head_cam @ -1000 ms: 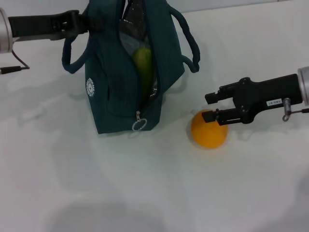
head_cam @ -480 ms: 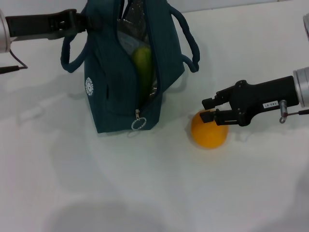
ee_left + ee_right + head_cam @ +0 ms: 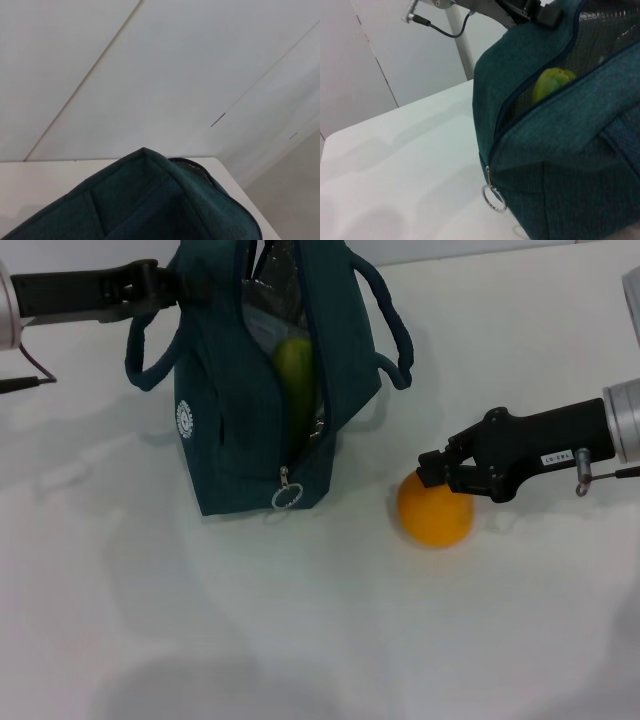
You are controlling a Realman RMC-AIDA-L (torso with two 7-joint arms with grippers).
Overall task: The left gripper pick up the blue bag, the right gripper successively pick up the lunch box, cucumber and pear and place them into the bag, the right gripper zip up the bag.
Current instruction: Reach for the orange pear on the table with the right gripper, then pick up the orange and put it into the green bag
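While the left tool (image 3: 165, 285) grips the upper edge of the blue bag (image 3: 240, 430), which stands unzipped on the table (image 3: 320, 640) with the pear (image 3: 296, 370) inside, the right tool (image 3: 432, 472), its fingers narrowed together, touches an orange (image 3: 434, 512).

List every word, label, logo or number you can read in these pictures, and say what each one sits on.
No text here can be read.
Round white emblem on the side of the blue bag: too small to read.
White sticker on the right gripper arm, above the orange fruit: dark characters, too blurred to read.
Left gripper, at the bag's top: no marking visible.
Wrist views: no text.
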